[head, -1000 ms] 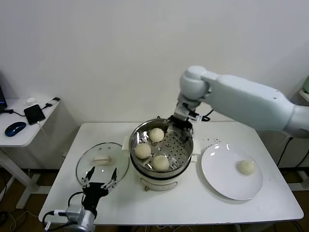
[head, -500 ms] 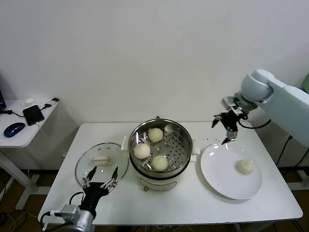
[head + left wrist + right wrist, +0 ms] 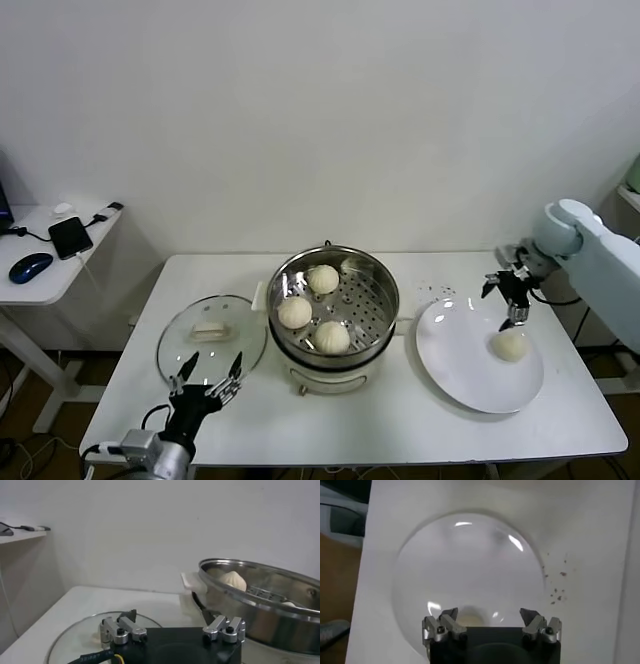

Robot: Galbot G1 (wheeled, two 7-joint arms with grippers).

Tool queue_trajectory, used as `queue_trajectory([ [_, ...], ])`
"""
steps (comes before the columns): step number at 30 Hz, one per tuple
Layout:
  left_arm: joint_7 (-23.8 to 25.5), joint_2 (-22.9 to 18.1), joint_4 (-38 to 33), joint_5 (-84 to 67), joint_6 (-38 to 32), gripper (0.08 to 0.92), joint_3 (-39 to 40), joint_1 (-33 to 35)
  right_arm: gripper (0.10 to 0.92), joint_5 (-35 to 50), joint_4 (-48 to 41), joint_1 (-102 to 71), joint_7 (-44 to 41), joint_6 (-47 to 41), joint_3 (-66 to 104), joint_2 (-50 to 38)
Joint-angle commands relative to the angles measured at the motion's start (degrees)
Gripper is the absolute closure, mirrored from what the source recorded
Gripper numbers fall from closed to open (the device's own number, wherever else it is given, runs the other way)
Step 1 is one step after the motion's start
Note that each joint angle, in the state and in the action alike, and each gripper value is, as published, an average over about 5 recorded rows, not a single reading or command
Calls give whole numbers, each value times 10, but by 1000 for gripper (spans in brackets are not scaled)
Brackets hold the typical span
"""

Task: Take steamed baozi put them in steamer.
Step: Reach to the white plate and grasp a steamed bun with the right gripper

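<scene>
Three baozi sit in the steamer (image 3: 333,312), one remains outside it. White worktop (image 3: 400,420) carries everything, largest first. Steamer stands at centre: steel pot on a cream base, perforated tray visible. Plate (image 3: 470,375), white and flat, lies right of the steamer, just beside it. Glass lid (image 3: 205,345) with cream handle lies flat on the left of the steamer, close to its base.

Baozi in the pot: one at the far side (image 3: 323,279), one at the left (image 3: 295,313), one at the near side (image 3: 332,337), each apart from the others on the tray. Fourth baozi (image 3: 511,345) rests on the right part of the plate.

Right claw (image 3: 511,297) hangs above the plate's far right edge, just on the far side of the fourth baozi and above it, fingers spread wide, holding nothing. Right wrist view confirms the spread fingers (image 3: 444,621) over the plate (image 3: 470,570); dark specks lie on the worktop beside the plate.

Left claw (image 3: 207,378) parked at the near left, at the lid's near edge, fingers spread, empty. Left wrist view shows the lid (image 3: 75,635) below it and the steamer rim (image 3: 250,587) beside it.
</scene>
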Motion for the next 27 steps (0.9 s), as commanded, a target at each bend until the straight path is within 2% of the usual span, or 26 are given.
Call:
queue_trajectory([
  [1,1,2,0,-4,2,177,-6,2,203,-64,-97,-72,7,49,81,45],
  [16,3,6,10,-7,5,177,-8,-5,203,-146,-117,-86,28,60,107,61],
  [27,3,5,14,-7,4,177,-9,-5,203,-152,-114,-93,32,57,109,60],
])
